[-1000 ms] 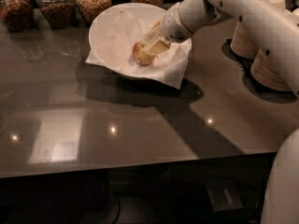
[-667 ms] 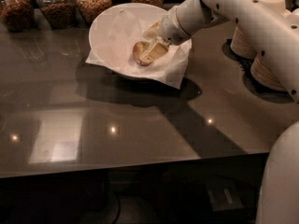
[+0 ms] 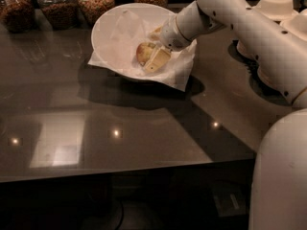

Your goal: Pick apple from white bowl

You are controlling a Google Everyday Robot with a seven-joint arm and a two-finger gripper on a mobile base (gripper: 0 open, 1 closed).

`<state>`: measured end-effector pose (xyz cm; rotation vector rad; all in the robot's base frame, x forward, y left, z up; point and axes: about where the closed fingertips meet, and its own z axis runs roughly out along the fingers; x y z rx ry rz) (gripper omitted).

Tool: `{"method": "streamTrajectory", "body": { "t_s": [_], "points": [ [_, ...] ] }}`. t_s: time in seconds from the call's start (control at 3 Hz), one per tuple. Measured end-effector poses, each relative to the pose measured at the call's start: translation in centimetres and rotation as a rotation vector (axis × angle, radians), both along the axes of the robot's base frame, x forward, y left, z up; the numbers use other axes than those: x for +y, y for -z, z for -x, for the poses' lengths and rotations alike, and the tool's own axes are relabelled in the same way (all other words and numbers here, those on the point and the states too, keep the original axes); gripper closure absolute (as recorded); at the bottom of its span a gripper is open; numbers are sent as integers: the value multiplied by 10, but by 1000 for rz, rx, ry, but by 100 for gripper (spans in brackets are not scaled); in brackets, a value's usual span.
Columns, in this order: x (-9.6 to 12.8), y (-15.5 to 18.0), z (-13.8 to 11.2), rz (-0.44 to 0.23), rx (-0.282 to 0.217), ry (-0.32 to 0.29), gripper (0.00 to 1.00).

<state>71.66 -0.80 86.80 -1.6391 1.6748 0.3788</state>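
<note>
The apple (image 3: 142,52), yellowish with a brown blush, lies inside the white bowl (image 3: 115,28), right of its centre, on the crinkled white paper lining. My gripper (image 3: 150,51) reaches down into the bowl from the right. It is open, with one finger behind the apple and the other finger (image 3: 157,61) in front, touching it. The apple rests on the paper between the two. The bowl stands on the dark countertop at the back.
Several glass jars of nuts and snacks (image 3: 96,1) line the back edge behind the bowl. Stacked beige paper bowls (image 3: 276,8) stand at the back right, behind my arm. The countertop's front edge (image 3: 124,174) runs across the lower part of the view.
My gripper has moved a little lower and further into the bowl around the apple. The apple has not visibly moved. The bowl stays in place.
</note>
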Motion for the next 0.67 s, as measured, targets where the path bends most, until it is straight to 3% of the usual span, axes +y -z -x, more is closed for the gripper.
{"method": "streamTrajectory", "body": {
  "t_s": [0.33,0.67],
  "points": [
    [3,5,-3,-2,8,-1,24],
    [5,7,-4,-1,11,-4,41]
  ]
}}
